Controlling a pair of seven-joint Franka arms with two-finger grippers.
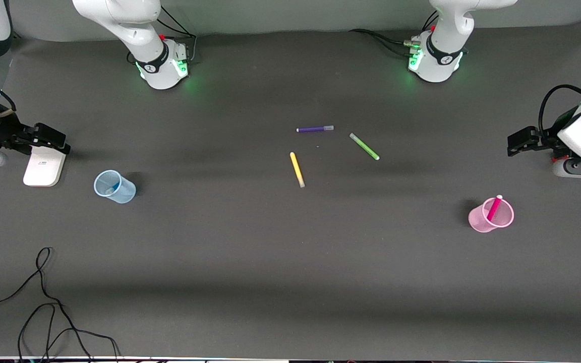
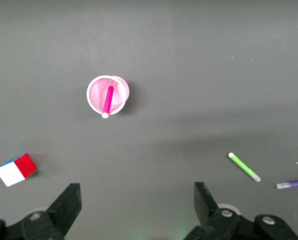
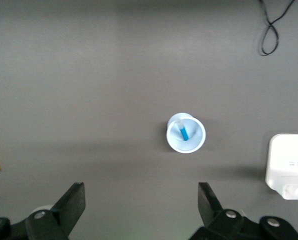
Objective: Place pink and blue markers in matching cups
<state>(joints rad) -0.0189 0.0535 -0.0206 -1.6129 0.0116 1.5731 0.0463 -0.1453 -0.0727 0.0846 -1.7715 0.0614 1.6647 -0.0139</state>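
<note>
Now pink marker (image 1: pixel 494 207) stands in pink cup (image 1: pixel 487 222), both grippers' jaws apart.

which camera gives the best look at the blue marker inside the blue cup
The right wrist view: it looks straight down into the blue cup, so the blue marker shows clearly against the pale bottom. The front view shows only a faint blue streak through the cup's wall. The left wrist view does not show it.

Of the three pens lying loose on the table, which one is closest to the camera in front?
The slim yellow marker pen. It lies lower in the front view than the purple marker pen and the green marker pen, so it is nearest that camera.
</note>
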